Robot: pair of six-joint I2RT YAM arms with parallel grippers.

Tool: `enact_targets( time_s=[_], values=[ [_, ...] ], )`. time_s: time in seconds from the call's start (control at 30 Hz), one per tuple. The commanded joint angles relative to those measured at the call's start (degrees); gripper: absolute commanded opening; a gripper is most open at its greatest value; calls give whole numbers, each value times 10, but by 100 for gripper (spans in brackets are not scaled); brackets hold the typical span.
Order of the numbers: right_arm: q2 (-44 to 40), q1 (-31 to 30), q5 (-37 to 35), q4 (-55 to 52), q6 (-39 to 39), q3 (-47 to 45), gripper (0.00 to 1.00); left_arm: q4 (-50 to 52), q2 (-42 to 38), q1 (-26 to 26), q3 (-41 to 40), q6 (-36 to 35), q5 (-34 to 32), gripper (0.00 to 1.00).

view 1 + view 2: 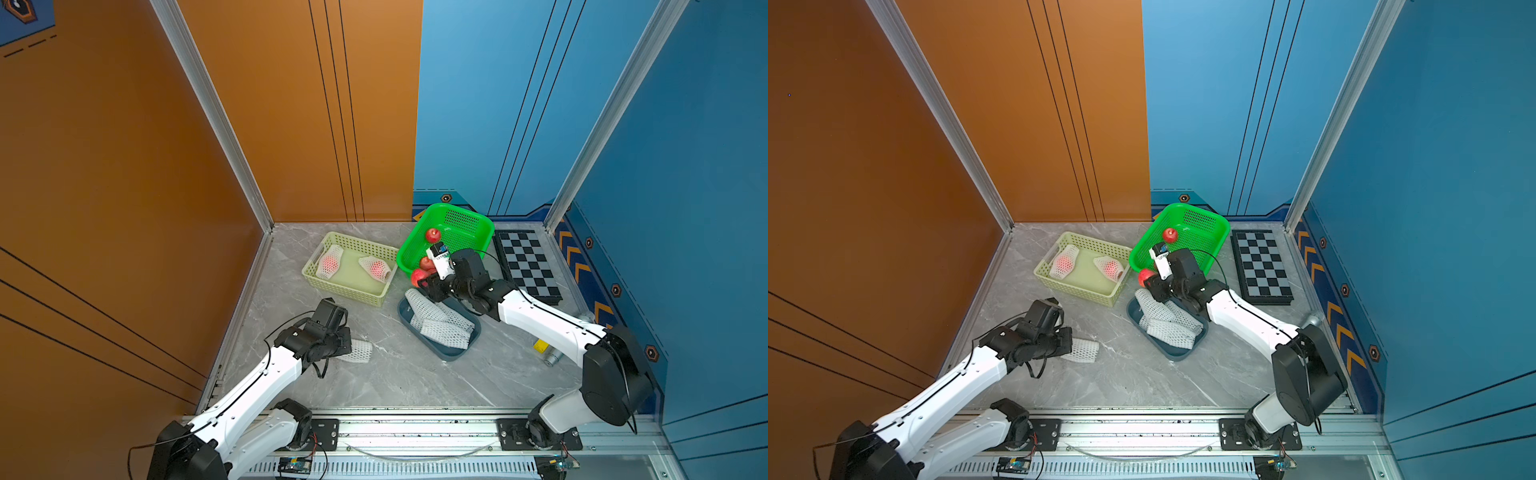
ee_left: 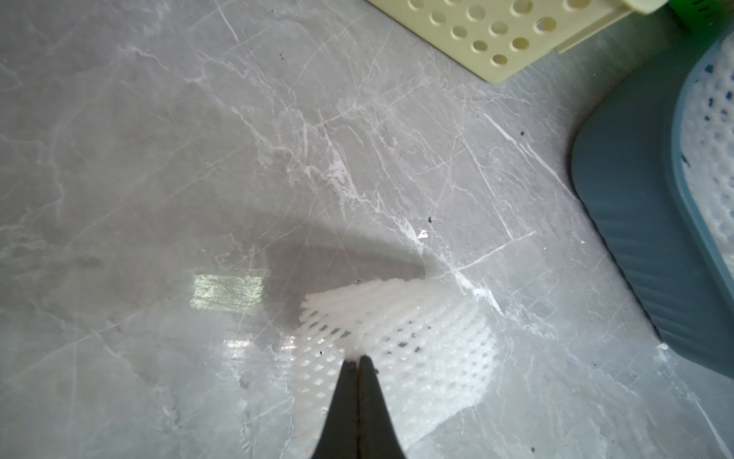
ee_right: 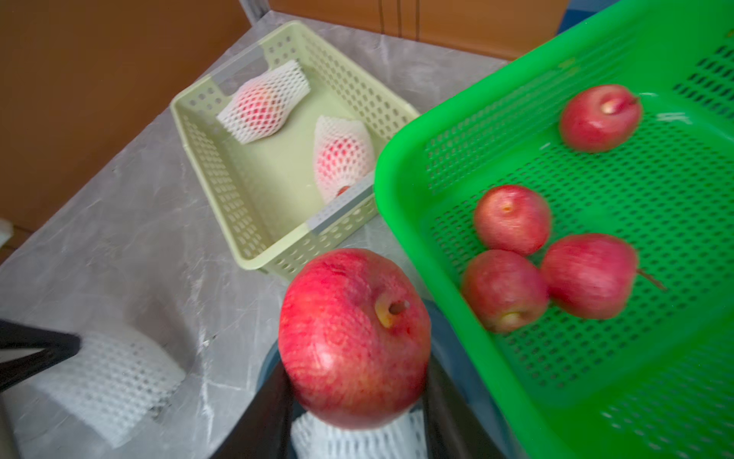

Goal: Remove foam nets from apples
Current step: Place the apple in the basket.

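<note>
Apple (image 3: 353,337) — just beside green basket (image 3: 397,222) rim.

Left arm (image 1: 266,374) extended low, left claw (image 2: 358,359) pinched shut, right arm (image 1: 548,322) reaching forward, right claw (image 3: 355,377) half spread, gripping

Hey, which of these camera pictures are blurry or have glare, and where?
Left wrist view: a bright reflection on the table, and the foam net pinched in the left hand looks soft, with a shadow beside it. Right wrist view: the loose apples in the green basket are smeared, the near apple clearer. Both top views: sharp, evenly lit.
</note>
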State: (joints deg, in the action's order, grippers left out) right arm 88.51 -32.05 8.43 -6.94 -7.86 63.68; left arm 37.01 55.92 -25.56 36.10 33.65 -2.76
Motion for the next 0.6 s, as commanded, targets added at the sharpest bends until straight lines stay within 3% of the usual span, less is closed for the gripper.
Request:
enact_targets(
  time_s=[0.0,0.13,0.3,0.57],
  values=[
    [39,26,-74,-48,22,50,46,-4,0,-3,9,-11,7,0],
    [86,63,-95,-56,21,89,47,-8,-6,-5,5,-9,3,0],
    [177,99,-69,-81,25,168,47,-11,-12,-7,1,-8,3,0],
    [282,107,-56,-119,48,304,49,-10,-18,-11,0,-9,-3,0]
  ],
)
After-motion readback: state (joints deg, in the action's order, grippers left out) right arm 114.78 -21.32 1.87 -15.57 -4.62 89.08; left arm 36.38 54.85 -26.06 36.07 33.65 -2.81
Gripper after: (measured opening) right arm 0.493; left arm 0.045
